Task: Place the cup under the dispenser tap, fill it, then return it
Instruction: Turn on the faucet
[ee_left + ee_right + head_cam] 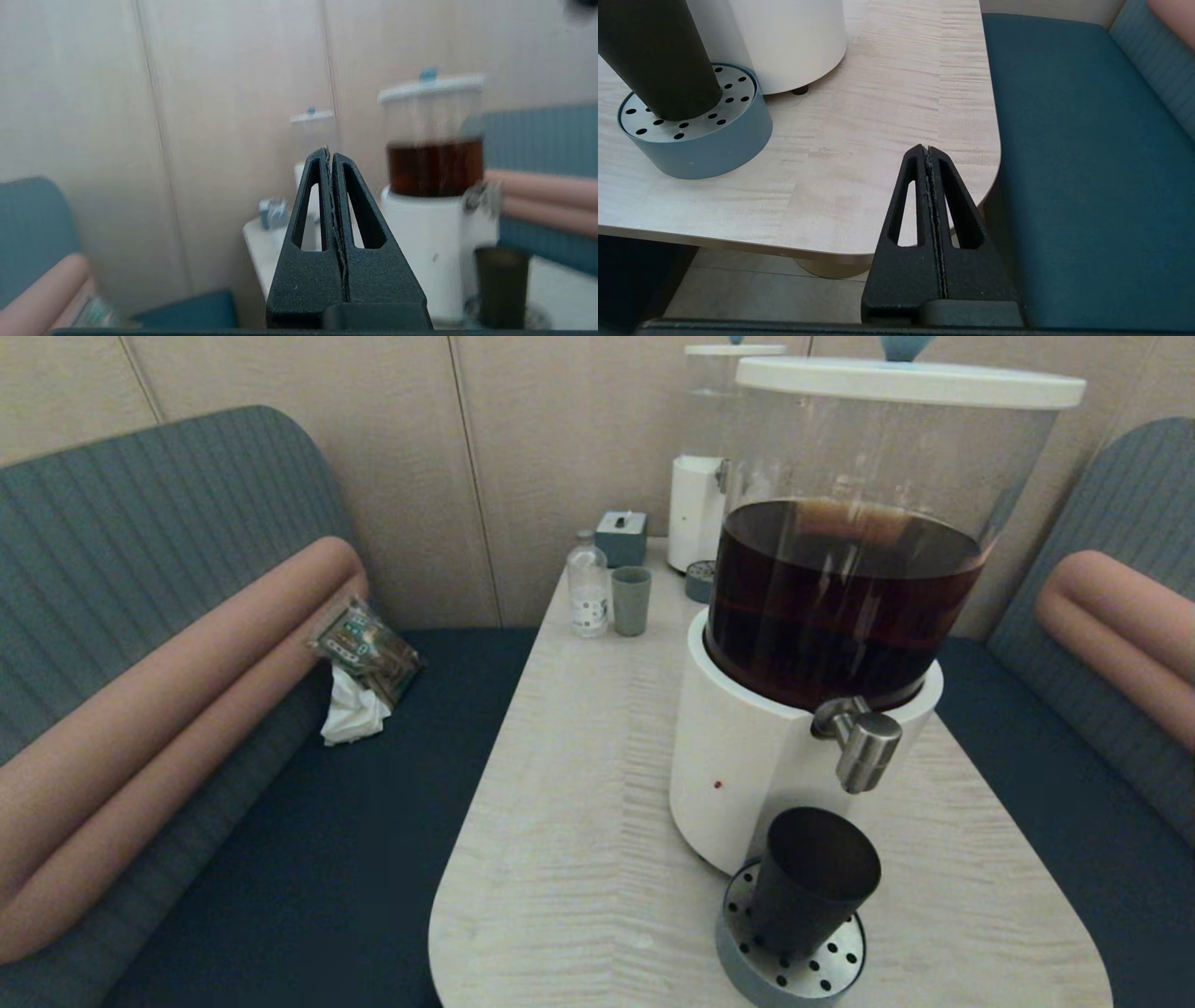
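Two dispensers stand on the table (579, 784): the big tea dispenser (822, 616), its lid cut off by the frame's top, half hides the smaller white one (695, 513). The black cup (810, 882) stands on the perforated drip tray (794, 971) below the steel tap (864, 742). One grey-green cup (631, 600) sits far back. Left gripper (330, 154) and right gripper (927, 151) are both clenched, empty.

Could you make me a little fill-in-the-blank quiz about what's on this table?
1. The black cup stands on a round perforated ____ below the steel tap.
2. The liquid in the big dispenser is dark ____.
3. The left tool has its fingers ____ and holds nothing.
4. Beside the clear bottle at the far end stands a small grey-green ____.

Missing words: drip tray; brown; shut; cup
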Tool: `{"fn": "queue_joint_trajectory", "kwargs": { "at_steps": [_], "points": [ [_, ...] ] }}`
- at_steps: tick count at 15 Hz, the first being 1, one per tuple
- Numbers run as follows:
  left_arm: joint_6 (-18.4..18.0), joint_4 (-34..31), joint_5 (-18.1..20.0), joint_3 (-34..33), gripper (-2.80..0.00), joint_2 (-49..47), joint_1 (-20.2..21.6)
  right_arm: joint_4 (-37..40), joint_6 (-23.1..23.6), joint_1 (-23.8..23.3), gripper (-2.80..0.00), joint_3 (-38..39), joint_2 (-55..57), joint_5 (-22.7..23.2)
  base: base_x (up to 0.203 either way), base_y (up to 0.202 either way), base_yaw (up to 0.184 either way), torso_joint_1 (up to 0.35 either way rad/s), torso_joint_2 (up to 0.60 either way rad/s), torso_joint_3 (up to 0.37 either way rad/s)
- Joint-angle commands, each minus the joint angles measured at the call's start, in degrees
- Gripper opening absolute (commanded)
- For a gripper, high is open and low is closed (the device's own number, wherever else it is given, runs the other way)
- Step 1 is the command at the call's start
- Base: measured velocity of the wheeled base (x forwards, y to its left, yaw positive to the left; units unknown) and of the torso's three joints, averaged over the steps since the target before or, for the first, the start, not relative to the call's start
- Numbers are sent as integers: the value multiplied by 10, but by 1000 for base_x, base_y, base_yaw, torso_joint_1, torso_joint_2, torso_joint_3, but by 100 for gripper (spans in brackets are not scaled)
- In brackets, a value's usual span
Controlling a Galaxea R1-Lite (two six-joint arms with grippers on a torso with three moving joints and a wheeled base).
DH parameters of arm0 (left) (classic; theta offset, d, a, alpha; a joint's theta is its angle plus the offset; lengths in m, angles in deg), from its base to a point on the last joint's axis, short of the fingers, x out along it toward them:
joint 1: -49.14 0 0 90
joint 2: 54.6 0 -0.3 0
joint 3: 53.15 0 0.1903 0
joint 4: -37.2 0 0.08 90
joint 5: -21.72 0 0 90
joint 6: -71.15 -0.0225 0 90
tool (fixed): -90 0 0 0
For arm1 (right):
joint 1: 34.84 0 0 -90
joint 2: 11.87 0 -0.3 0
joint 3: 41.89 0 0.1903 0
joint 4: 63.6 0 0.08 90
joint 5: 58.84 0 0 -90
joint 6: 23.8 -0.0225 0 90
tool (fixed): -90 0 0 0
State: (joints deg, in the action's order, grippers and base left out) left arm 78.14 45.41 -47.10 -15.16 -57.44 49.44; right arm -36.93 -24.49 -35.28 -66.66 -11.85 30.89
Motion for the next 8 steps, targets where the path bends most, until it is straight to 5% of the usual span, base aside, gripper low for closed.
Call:
{"fn": "queue_joint_trajectory", "kwargs": {
  "at_steps": [1, 5, 8],
  "points": [
    [-9, 7, -2, -41, -280, 29, 0, 0, 0, 0, -280, 0, -1, 0, 0, 0, 0, 0, 0, 0],
    [-37, 47, -15, -147, -280, 29, 0, 0, 0, 0, -280, 0, -1, 0, 0, 0, 0, 0, 0, 0],
    [-60, -16, -46, -146, -280, 29, 0, -1, 0, 0, -280, 0, -1, 0, 0, 0, 0, 0, 0, 0]
  ]
}}
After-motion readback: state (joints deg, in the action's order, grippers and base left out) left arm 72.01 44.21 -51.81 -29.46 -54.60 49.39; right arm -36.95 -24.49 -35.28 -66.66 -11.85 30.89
